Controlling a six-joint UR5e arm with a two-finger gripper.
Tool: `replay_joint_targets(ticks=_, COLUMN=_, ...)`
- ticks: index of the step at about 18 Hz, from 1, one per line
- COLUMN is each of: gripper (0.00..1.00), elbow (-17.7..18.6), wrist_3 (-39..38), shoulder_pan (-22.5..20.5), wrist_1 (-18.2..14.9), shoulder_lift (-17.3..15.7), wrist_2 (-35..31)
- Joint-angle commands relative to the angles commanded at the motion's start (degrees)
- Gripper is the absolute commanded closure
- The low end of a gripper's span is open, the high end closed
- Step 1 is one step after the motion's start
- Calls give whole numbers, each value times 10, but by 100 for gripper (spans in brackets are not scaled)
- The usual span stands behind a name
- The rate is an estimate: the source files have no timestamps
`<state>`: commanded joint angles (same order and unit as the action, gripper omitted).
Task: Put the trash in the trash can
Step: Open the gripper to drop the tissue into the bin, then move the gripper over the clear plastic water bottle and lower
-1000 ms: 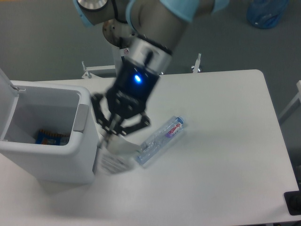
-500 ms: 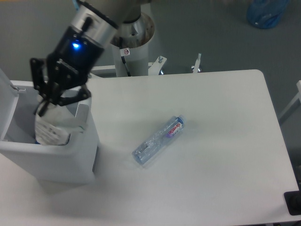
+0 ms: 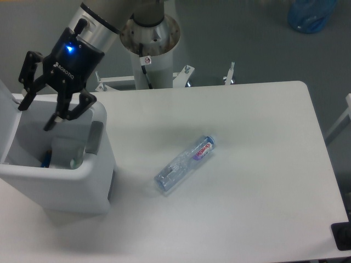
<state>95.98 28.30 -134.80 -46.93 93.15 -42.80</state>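
Note:
My gripper (image 3: 36, 115) hangs open and empty over the open white trash can (image 3: 90, 189) at the table's left edge. The crumpled white wrapper (image 3: 64, 153) lies inside the can, next to a bit of blue packet (image 3: 46, 159). The clear crushed water bottle (image 3: 185, 165) with the red-lettered label lies on its side on the white table (image 3: 258, 181), well to the right of the can and apart from the gripper.
The can's flip lid (image 3: 6, 107) stands open at the far left. The arm's base column (image 3: 149, 41) stands behind the table. A blue bag (image 3: 310, 13) lies on the floor at top right. A dark object (image 3: 342, 236) sits at the lower right edge.
The gripper carried the white wrapper from the table beside the can to above the can, then opened. The wrapper dropped into the can. The bottle has not moved.

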Motion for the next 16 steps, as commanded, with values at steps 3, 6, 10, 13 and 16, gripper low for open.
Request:
replay_joint_targets(ticks=3, gripper=0, elbow=-6, wrist_3=0, shoulder_pan=-58, wrist_1=0, shoulder_lift=33, wrist_2=0)
replay_joint_targets(ticks=6, gripper=0, elbow=-24, wrist_3=8, shoulder_pan=-109, wrist_1=0, shoulder_lift=71, wrist_2=0)
replay_joint_targets(ticks=10, gripper=0, elbow=-55, wrist_3=13, shoulder_pan=-140, wrist_1=1, shoulder_lift=137, wrist_2=-2)
replay_joint_targets(ticks=13, gripper=0, elbow=-56, wrist_3=42, shoulder_pan=-141, wrist_1=-1, shoulder_lift=176, wrist_2=-32)
replay_joint_targets(ticks=16, gripper=0, elbow=-37, wrist_3=88, shoulder_pan=-136, wrist_1=-2, shoulder_lift=194, wrist_2=-120)
